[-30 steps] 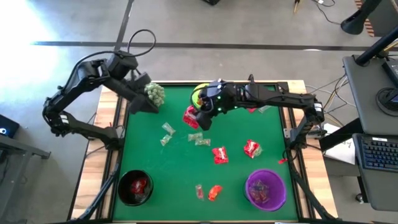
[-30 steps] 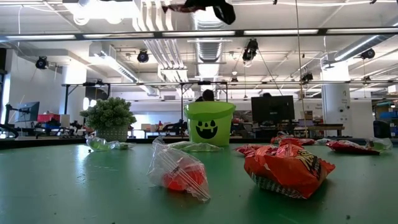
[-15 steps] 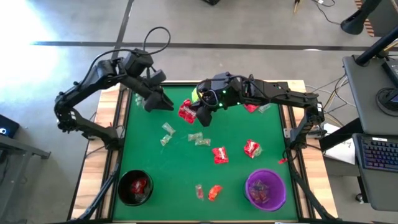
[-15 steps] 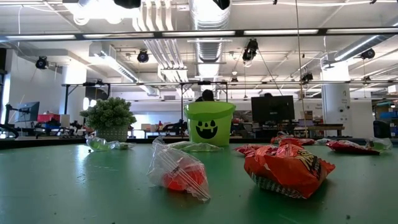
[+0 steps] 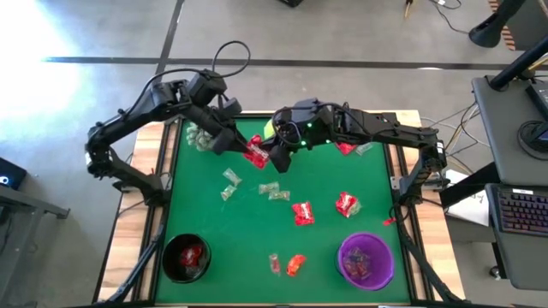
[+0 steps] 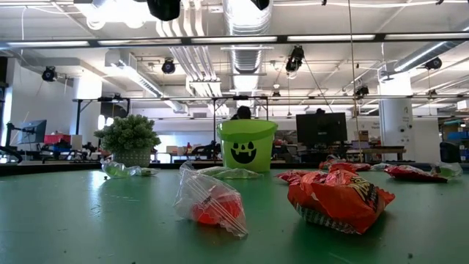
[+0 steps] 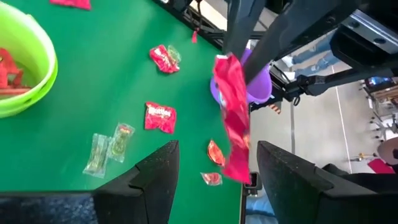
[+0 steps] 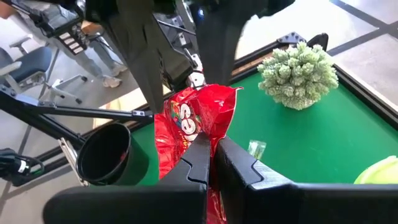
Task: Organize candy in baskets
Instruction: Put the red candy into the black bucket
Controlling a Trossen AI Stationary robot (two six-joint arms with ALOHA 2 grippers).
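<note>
Three baskets (image 5: 366, 260), two arms (image 5: 390, 133), one plant (image 6: 129, 138), roughly a dozen loose candies (image 5: 302, 212).

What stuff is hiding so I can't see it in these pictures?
- Green basket, high view: mostly covered by the right arm.
- Black basket, right wrist view: its inside is too dark to see.
- Both grippers, low view: cut off by the top edge.
- Red candy bag, right wrist view: its lower part sits behind the right gripper's fingers.
</note>
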